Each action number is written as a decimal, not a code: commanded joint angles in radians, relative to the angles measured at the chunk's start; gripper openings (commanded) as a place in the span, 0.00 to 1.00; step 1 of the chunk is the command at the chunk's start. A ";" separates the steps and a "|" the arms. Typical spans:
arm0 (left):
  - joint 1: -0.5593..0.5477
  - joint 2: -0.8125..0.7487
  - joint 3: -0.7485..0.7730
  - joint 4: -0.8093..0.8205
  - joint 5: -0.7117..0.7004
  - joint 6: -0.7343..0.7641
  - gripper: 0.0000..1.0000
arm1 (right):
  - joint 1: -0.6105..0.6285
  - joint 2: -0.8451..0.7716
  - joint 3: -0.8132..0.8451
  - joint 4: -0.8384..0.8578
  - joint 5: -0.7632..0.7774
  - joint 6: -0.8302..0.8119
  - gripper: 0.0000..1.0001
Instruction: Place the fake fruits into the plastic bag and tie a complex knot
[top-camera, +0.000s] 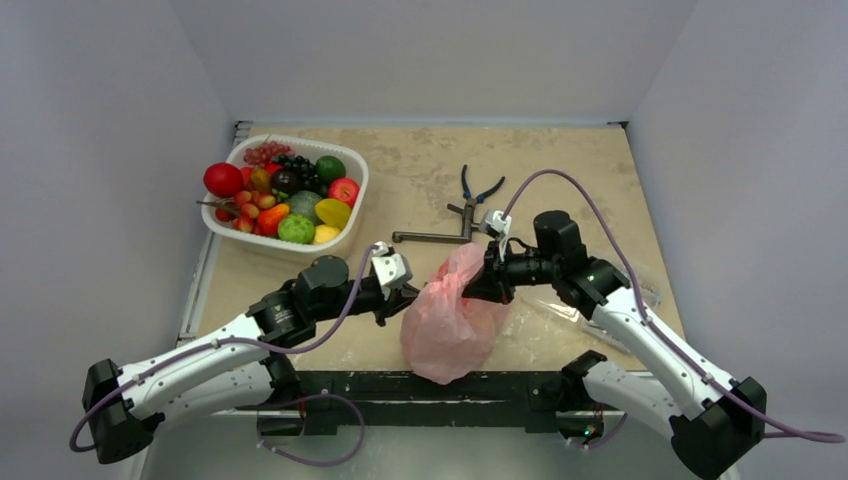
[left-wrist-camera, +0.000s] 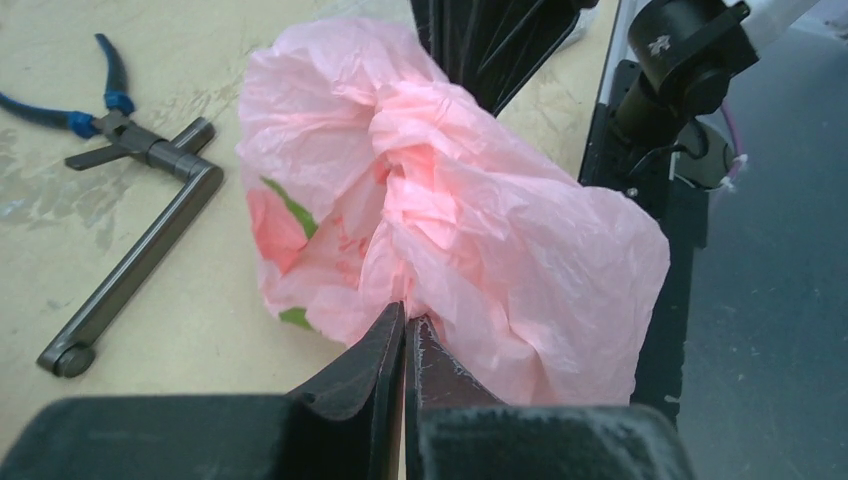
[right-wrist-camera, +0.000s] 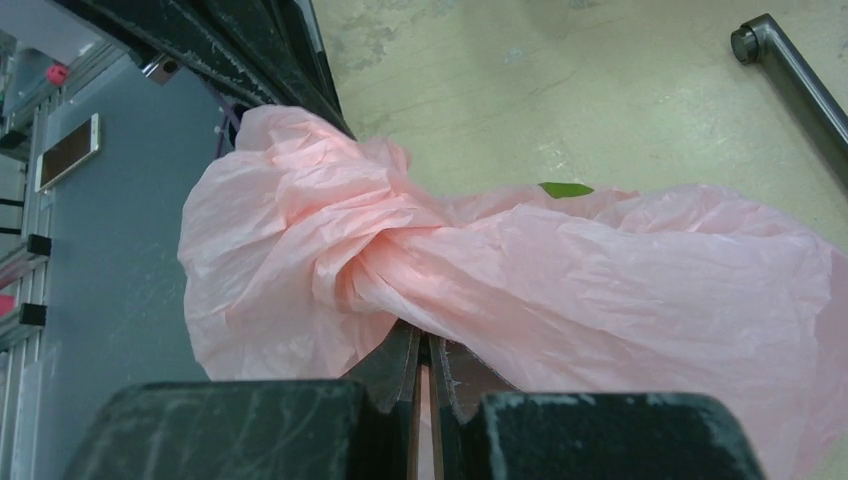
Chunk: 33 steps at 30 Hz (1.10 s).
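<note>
The pink plastic bag (top-camera: 452, 318) lies at the table's front edge between both grippers, partly over the edge. A red and green design is printed on its film. My left gripper (top-camera: 406, 298) is shut on a fold of the film at the bag's left side (left-wrist-camera: 405, 322). My right gripper (top-camera: 482, 281) is shut on the film just below a twisted, bunched knot (right-wrist-camera: 395, 255), seen in the right wrist view (right-wrist-camera: 428, 345). The bunched neck also shows in the left wrist view (left-wrist-camera: 425, 190). Many fake fruits (top-camera: 290, 195) lie in the basket.
A white basket (top-camera: 352, 215) stands at the back left. Blue-handled pliers (top-camera: 480, 190) and a metal L-bar (top-camera: 432, 238) lie behind the bag; both show in the left wrist view (left-wrist-camera: 105, 105) (left-wrist-camera: 140, 260). A clear bag (top-camera: 560, 312) lies under the right arm.
</note>
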 joint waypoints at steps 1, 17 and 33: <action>0.017 -0.097 -0.045 -0.083 -0.096 0.078 0.00 | -0.003 -0.019 0.061 -0.046 0.002 -0.085 0.00; 0.162 -0.182 -0.090 -0.169 -0.134 0.177 0.00 | -0.031 0.038 0.171 -0.235 -0.030 -0.276 0.00; 0.219 -0.174 -0.075 -0.212 -0.233 0.381 0.00 | -0.040 0.171 0.306 -0.153 -0.216 -0.049 0.00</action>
